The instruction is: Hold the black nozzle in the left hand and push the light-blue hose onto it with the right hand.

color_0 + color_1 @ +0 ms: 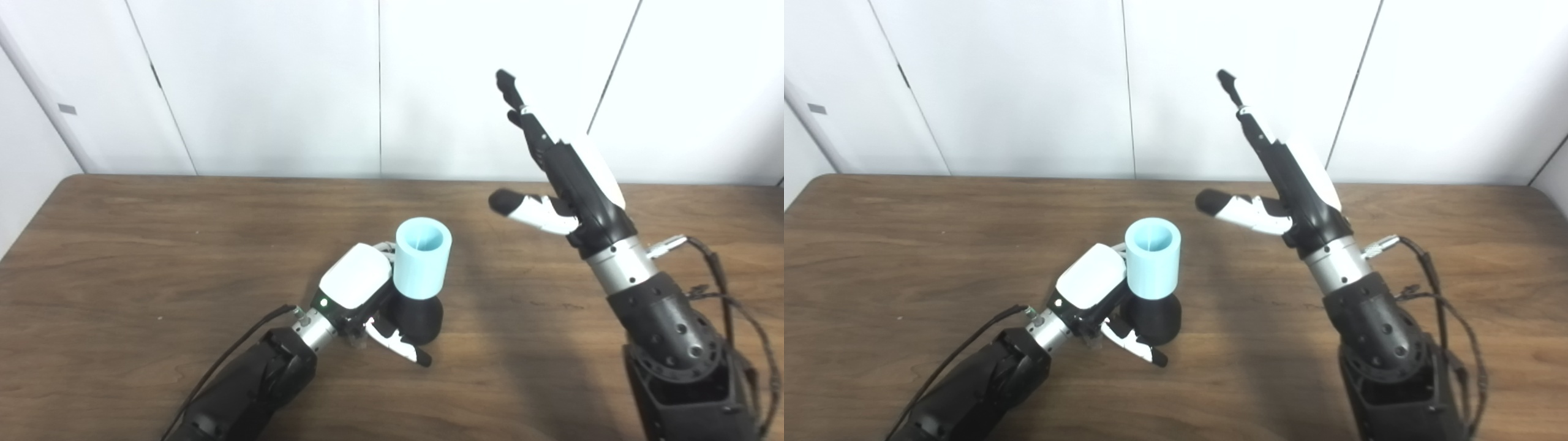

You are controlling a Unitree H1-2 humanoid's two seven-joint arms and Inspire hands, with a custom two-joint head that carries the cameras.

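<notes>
The black nozzle (pixel 418 318) stood upright on the wooden table (pixel 122 257), a little below the centre of the view, its wide base resting on the tabletop. The light-blue hose (pixel 421 257) sat on top of it, a short tube with its open mouth facing up, its lower end fitted over the nozzle's neck.

At about nine o'clock from the nozzle, the left hand (pixel 361 288) pressed against both parts. Its white back faced up, its fingers (pixel 384 247) curled round the far side at the hose and out of sight, and its thumb (pixel 401 349) lay along the near side of the base at six o'clock. Whether the fingers truly gripped or only rested there could not be told.

At about two o'clock, well apart from the hose, the right hand (pixel 566 184) was raised above the table, released and holding nothing. Its fingers (pixel 520 113) were stretched toward eleven o'clock and its thumb (pixel 527 208) pointed to nine o'clock. A white wall (pixel 275 86) rose behind the table.
</notes>
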